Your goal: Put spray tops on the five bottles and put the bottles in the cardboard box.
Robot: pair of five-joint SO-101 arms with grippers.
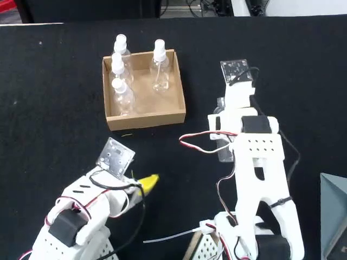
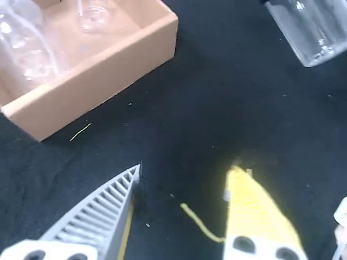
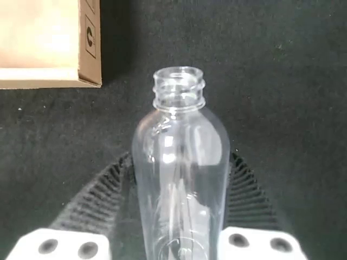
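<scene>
High view: I count four clear plastic bottles with white spray tops (image 1: 159, 66) standing in the shallow brown cardboard box (image 1: 147, 118). Left wrist view: left gripper (image 2: 185, 173) spread, empty, near the box. Right wrist view: right gripper (image 3: 180, 168) clamps the fifth clear bottle (image 3: 179, 132), neck bare, beside the box; I judge capping and boxing remain.

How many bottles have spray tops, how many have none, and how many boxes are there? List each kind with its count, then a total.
Bottles with spray tops: 4
Bottle without a top: 1
Cardboard box: 1
Total: 6
</scene>
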